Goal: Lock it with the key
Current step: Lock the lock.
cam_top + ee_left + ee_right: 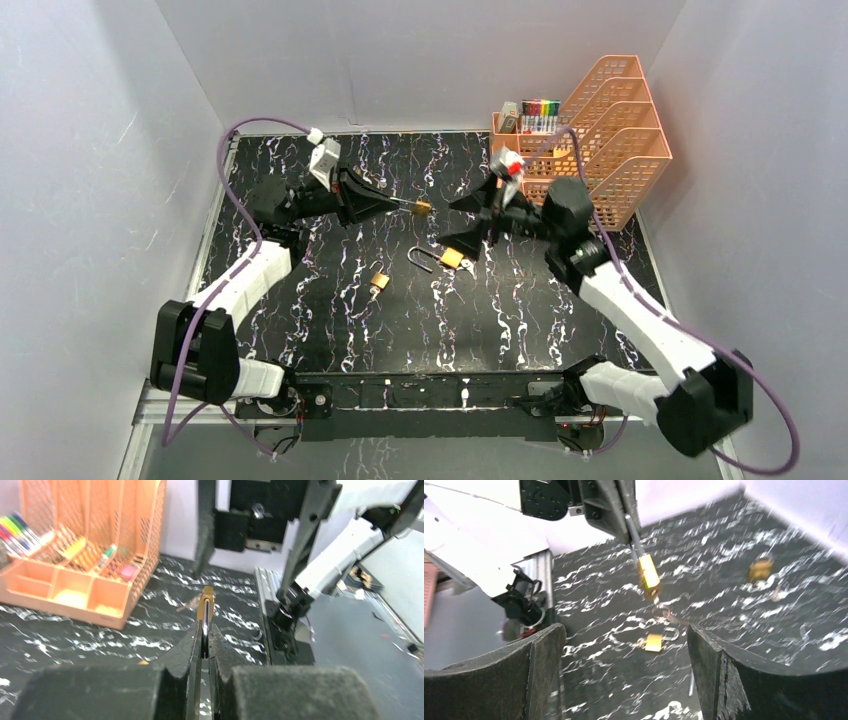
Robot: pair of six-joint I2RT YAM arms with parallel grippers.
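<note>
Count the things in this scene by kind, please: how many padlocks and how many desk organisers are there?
Brass padlocks: 3 (one held in the left fingers, at; one with an open shackle on the black marbled table; one lying nearer the arm bases)
Orange mesh desk organiser: 1
Total: 4

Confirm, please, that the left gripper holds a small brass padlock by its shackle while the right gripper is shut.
Not quite: the right wrist view shows the right gripper wide open. The left gripper does hold the small brass padlock by its shackle.
</note>
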